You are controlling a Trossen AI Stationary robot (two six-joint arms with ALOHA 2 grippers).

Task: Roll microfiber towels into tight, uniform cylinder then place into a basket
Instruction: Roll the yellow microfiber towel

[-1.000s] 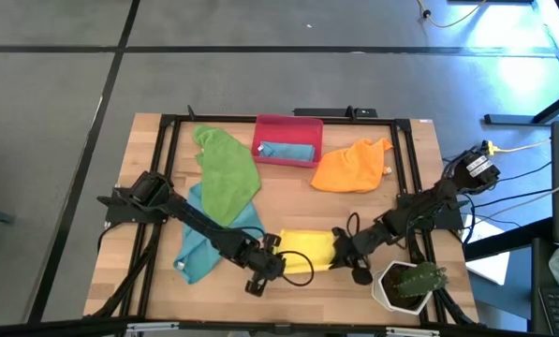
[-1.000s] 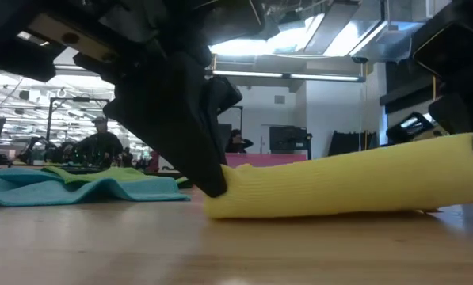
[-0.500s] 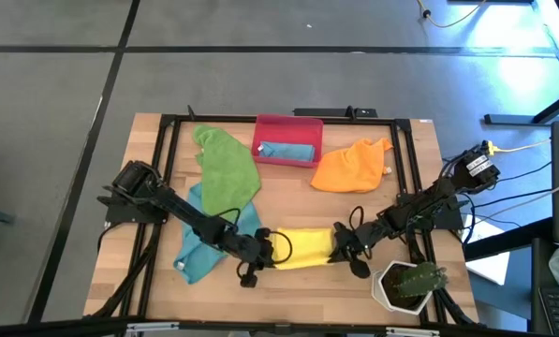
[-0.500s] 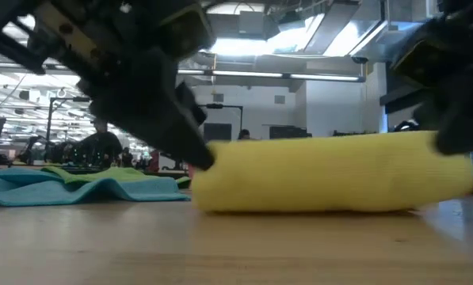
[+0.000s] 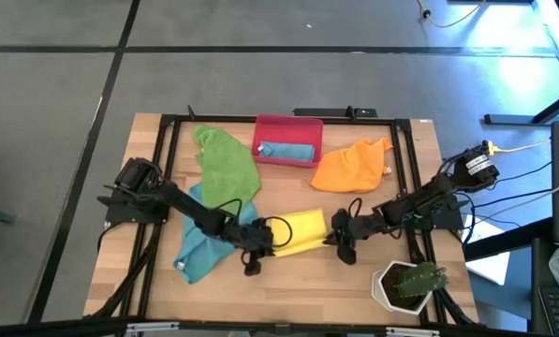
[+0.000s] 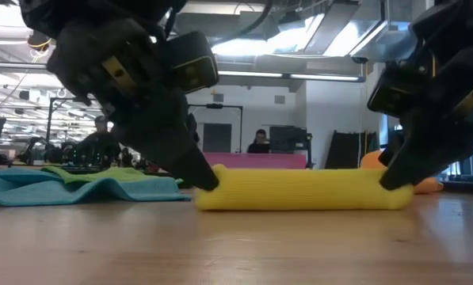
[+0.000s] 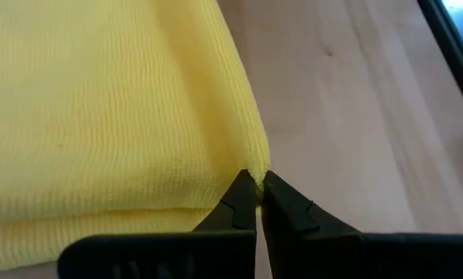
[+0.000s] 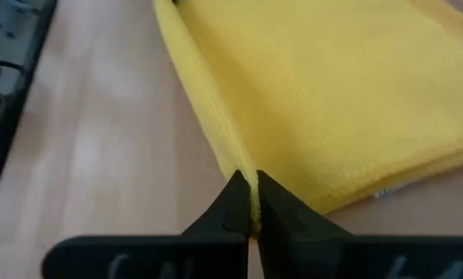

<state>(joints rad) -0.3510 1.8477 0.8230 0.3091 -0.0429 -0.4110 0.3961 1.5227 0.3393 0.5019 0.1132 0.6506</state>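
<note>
Two tools, left tool (image 5: pixel 264 241) and right tool (image 5: pixel 333 234), pinch opposite ends of the folded yellow microfiber towel (image 5: pixel 300 233) on the wooden desk (image 5: pixel 288 201)

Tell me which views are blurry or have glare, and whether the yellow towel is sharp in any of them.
Low view: bright ceiling lights glare behind the arms, which read as dark silhouettes; the near tabletop is soft, the yellow towel fairly clear. Left wrist view: the weave is crisp near the left gripper. Right wrist view: the towel is sharp by the right gripper, the table edge blurred. High view: evenly lit, a bright patch at top right.
</note>
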